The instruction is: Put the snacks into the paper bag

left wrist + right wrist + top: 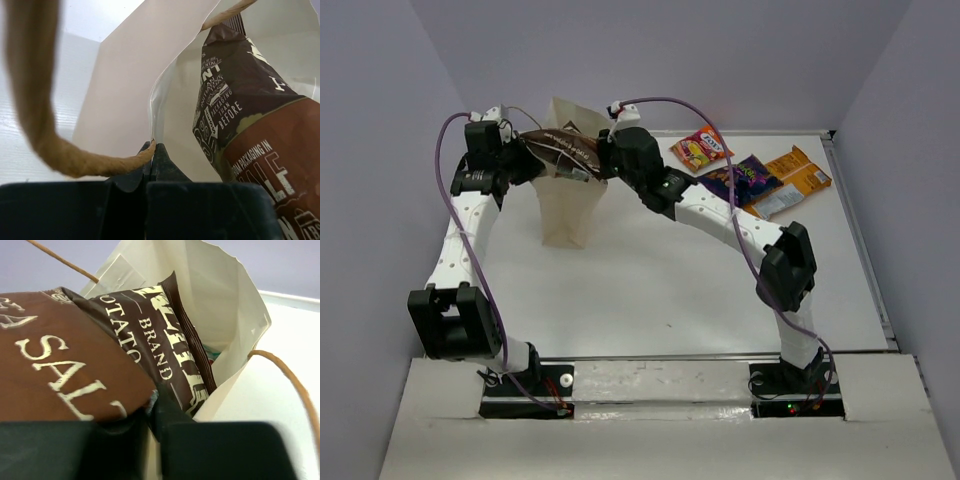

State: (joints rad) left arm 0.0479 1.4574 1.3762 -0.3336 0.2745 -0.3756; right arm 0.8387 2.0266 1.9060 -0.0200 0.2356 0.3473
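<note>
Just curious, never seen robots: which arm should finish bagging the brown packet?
Probably right: the right gripper holds the dark brown packet at the mouth of the paper bag, while the left gripper pinches the bag's rim.

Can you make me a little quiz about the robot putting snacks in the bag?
1. True or false: the left gripper is pinching the paper bag's rim.
2. Which snack does the right gripper hold? A the purple one, B the dark brown packet, C the orange one.
3. Fill in: the snack on the table lying nearest the bag is the ___ one.
Key: 1 true; 2 B; 3 red-orange, the red-orange packet.
</note>
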